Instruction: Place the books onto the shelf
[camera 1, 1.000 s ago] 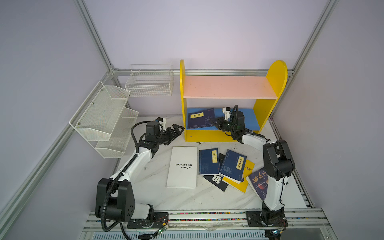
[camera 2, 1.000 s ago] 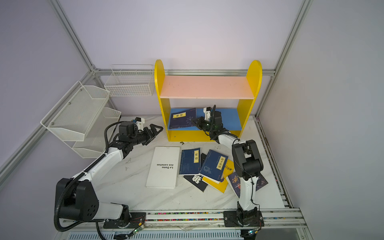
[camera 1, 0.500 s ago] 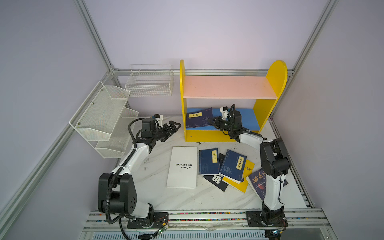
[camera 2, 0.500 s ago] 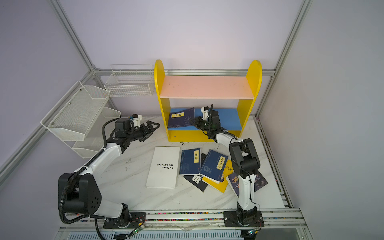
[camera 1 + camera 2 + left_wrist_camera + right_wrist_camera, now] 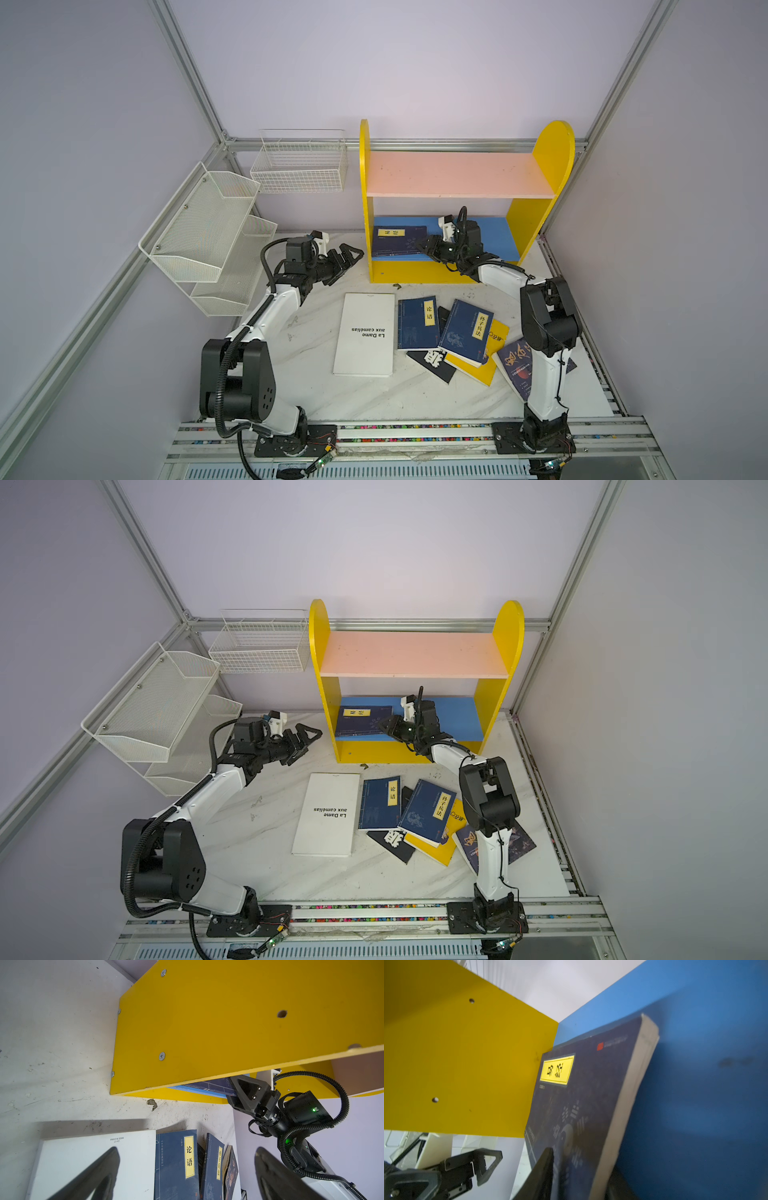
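So, one navy book [image 5: 392, 241] lies on the lower board of the shelf [image 5: 457, 178]; six more books [image 5: 417, 322] wait on the table [image 5: 316, 386]. My right gripper [image 5: 424, 245] straddles its edge, and I can't tell whether it's clamped. My left gripper [image 5: 347, 266] gapes empty.

Light: bright, even, diffuse from above; both top views sharp across the tabletop [image 5: 316, 399].
Shadows: soft and faint in both top views; a dark band on the tabletop beside the white book [image 5: 83, 1147] in the left wrist view.
Dim spot: the blue board [image 5: 695, 1105], with a cloudy shadow.
Blur: on my left claw [image 5: 186, 1148] the fingers [image 5: 108, 1159] are unfocused dark shapes; the navy book [image 5: 581, 1095] and my right claw [image 5: 581, 1169] look soft up close.
Edges: frame rails [image 5: 189, 70] splay outward in both top views.
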